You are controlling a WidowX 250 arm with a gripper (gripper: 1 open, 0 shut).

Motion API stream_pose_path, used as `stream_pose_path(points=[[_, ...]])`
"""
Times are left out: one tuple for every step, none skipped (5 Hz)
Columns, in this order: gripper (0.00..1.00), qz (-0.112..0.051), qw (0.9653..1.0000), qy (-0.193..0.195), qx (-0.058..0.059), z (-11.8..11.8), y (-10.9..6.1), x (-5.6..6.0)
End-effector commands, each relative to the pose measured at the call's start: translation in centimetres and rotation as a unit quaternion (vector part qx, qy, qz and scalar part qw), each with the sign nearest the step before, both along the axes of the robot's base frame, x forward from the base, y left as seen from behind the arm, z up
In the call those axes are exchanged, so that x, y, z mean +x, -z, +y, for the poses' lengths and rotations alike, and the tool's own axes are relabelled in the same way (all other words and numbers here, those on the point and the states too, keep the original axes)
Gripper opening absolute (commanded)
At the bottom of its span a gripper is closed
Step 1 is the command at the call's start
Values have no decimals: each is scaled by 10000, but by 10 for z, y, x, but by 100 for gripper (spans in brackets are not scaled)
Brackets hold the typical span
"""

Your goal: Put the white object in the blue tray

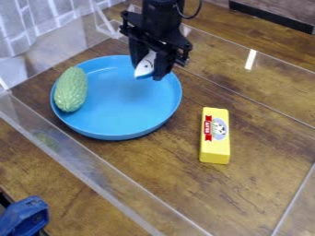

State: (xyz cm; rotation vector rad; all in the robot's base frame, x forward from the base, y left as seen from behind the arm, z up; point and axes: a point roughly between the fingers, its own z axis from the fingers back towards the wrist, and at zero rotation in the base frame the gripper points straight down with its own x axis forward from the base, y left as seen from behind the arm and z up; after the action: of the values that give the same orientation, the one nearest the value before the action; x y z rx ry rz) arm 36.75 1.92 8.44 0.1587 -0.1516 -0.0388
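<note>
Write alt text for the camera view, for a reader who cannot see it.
A black robot gripper holds a small white object above the far side of a round blue tray on a wooden table. A green oval object rests on the tray's left rim, and a yellow block lies to the right of the tray.

My black robot arm, seen from above

I am showing a matte black, boxy wrist housing [157, 20] tapering into my black two-fingered gripper [147, 66]; my dark, blocky fingers [164, 63] are looking hard-edged and angular, and any screws or markings are reading too small to tell.
</note>
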Motion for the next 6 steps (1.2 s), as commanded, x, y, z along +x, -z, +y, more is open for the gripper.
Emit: stream_pose_path(points=[[0, -315, 9994, -142, 67, 14, -25, -1], [0, -262, 9994, -171, 109, 19, -21, -2], [0, -230, 9995, -179, 136, 21, -18, -3], [100, -206, 9995, -184, 158, 23, -14, -4], [100, -258, 9994, -182, 112, 22, -22, -3], [100, -316, 9994, -166, 36, 16, -25, 2]])
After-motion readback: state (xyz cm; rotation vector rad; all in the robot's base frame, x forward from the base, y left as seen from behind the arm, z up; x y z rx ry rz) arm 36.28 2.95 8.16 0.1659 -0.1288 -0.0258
